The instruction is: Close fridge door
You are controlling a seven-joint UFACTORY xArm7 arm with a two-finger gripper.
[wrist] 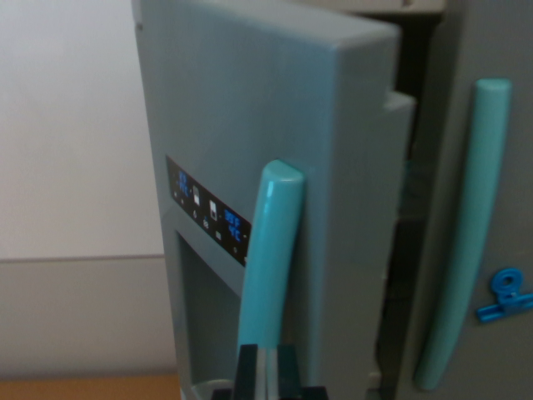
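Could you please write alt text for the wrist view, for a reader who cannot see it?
A grey toy fridge door stands ajar, showing a dark gap beside the neighbouring door. The gripper, at the bottom edge, sits at the base of the open door's teal handle. The other door has its own teal handle and a blue clip.

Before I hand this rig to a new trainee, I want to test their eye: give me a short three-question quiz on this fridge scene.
1. True or false: the left fridge door stands ajar.
2. What is clipped on the right door? A) blue clip B) red magnet C) paper note
3. Fill in: the gripper sits at the lower end of the open door's ____ handle.

Key: 1 true, a dark gap shows beside it; 2 A, the blue clip beside the right handle; 3 teal.
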